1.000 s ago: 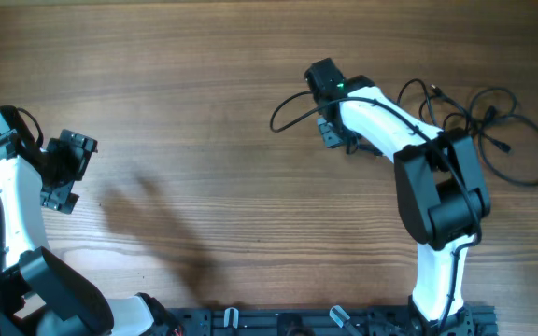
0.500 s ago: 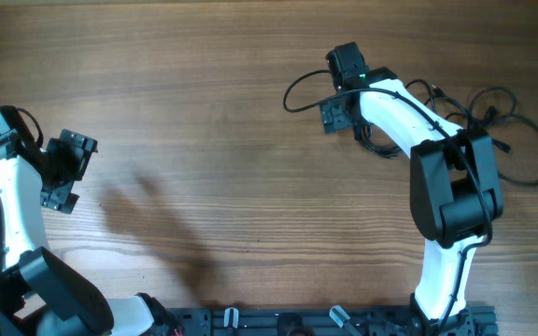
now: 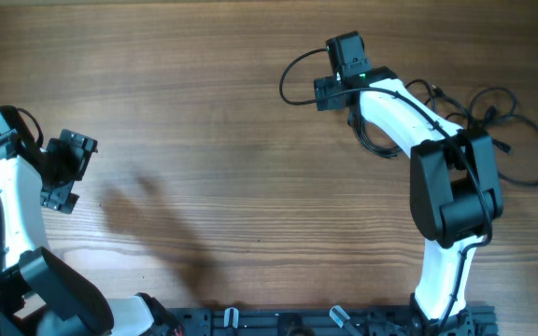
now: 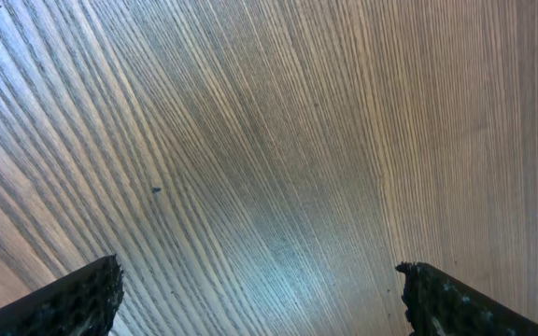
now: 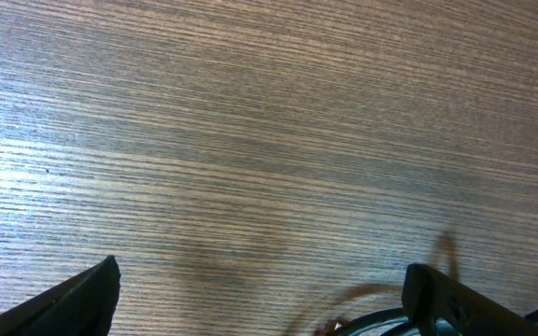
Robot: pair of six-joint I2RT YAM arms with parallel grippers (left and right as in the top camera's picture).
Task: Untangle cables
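The thin black flexible cables are found on the far right part of the brown wood-grain worktop. Their spread has its long axis running left to right. The denser tangle of loose loops lies at the right end, close to the right border of the overhead view. Small plug ends are seen there, but which way they point cannot be told.

From that tangle a strand is carried leftward under the white right arm and ends in a bundle of several strands close to the right tool.

The right tool is placed by the left end of this bundle, with no loose cable on its left and the tangle well apart on its right. In the right wrist view the right tool is seen with its fingers spread wide. Nothing is clamped between the tips, and a dark arc of cable is seen low in that picture, near the finger bases. Whether it is touched cannot be told.

The left tool is held near the left border, well apart from all cables. In its wrist view the left tool is likewise spread wide, over bare wood.

A broad stretch of worktop lies between the two tools.
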